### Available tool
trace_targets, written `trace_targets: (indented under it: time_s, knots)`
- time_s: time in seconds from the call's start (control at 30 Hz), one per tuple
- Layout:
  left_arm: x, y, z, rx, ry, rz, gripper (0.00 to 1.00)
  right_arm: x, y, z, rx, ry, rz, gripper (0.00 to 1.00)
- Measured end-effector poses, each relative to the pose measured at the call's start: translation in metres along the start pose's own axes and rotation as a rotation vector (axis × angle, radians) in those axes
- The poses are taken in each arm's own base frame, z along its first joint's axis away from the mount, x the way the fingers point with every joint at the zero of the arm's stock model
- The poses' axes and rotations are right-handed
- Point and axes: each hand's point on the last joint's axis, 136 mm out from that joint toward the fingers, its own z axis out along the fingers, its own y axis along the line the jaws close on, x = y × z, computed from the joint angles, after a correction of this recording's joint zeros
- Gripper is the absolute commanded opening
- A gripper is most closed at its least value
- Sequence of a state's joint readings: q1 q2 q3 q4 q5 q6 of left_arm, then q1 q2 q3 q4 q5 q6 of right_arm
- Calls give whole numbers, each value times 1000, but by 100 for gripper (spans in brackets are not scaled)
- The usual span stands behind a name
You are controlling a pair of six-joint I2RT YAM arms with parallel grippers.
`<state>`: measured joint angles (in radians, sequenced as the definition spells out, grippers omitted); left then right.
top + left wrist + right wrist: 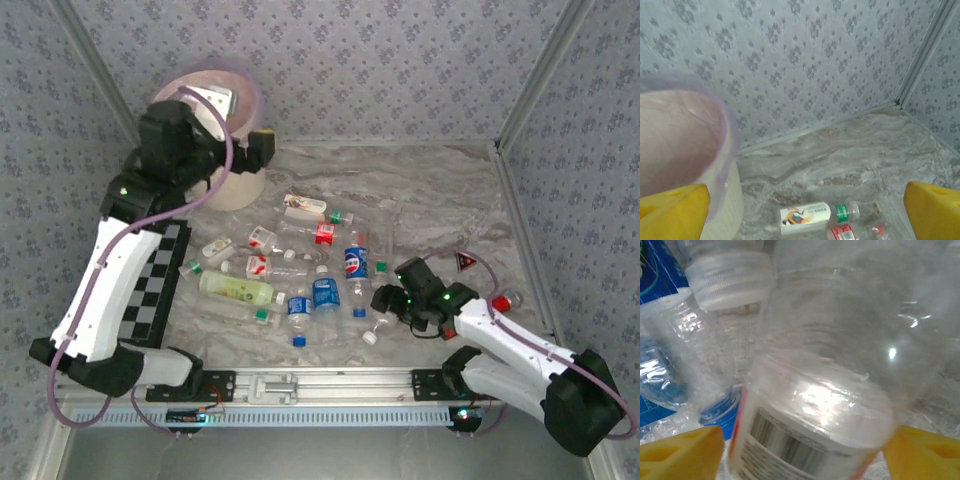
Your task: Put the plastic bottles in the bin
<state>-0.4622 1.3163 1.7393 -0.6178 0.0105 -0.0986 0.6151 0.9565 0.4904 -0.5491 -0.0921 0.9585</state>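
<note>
A clear plastic bottle with a barcoded label lies directly between the yellow fingers of the right claw, and its body takes up nearly the whole gap. The jaws are spread wide. A sliver of space is seen at the finger on the left of the wrist view, so the bottle is judged to be straddled but not yet gripped. Just beyond the claw and to its left, a white cap and a blue-labelled bottle are crowded against the target. The close should therefore be made squarely across the label band, where the wall is likely stiffest. It should be slow enough that the thin plastic is not squeezed out sideways and no neighbour is caught with it. A straight lift off the table is advised before any swing. The bin stands well away from this claw, far to its left and beyond the other bottles. It is just beside the left claw, whose fingers are opened fully with nothing between them. Room should be kept from that arm on the carry.
</note>
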Motion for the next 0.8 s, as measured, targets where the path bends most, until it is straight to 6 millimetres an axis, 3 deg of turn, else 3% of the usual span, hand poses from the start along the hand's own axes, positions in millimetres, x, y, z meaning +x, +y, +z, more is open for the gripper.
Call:
trace_targets:
  time_s: [0.13, 0.27, 0.4, 0.5, 0.67, 0.8]
  knots:
    - [61, 8, 32, -27, 66, -119, 99, -4, -2, -6, -8, -21, -9, 61]
    - [115, -17, 65, 47, 192, -203, 99, -3, -7, -24, -28, -45, -22, 53]
    - [133, -53, 81, 148, 255, -233, 99, -7, -11, -49, -35, -75, -37, 48]
    - [139, -74, 83, 229, 265, -281, 99, -18, 1, -71, -79, -120, -83, 46]
    - [160, -102, 93, 402, 300, -447, 99, -40, 50, -95, -249, -212, -308, 44]
    - [165, -119, 96, 502, 334, -547, 99, -59, 90, -106, -343, -279, -489, 37]
